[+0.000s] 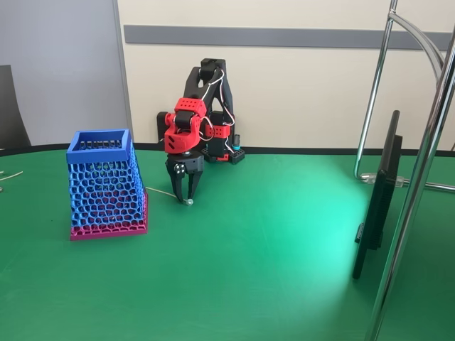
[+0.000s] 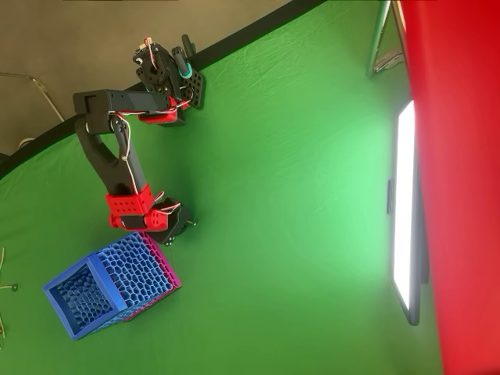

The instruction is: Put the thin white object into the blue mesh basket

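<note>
The thin white object [image 1: 162, 192] lies on the green cloth, running from the basket's base to a small bead [image 1: 190, 202] at its right end. My red and black gripper [image 1: 184, 199] points straight down over the bead end, fingertips at the cloth. Its jaws form a narrow V with a slit of green between them, and the rod is at the tips. The blue mesh basket [image 1: 104, 183] stands upright on its pink base just left of the gripper. In the overhead view the gripper [image 2: 178, 233] sits right beside the basket [image 2: 117, 283].
A dark flat screen [image 1: 378, 199] stands on edge at the right, among chrome stand tubes [image 1: 419, 177]. The arm's base [image 1: 213, 145] sits at the table's far edge. A thin grey wire [image 1: 10, 175] lies at the far left. Open green cloth [image 1: 249, 270] spreads in front.
</note>
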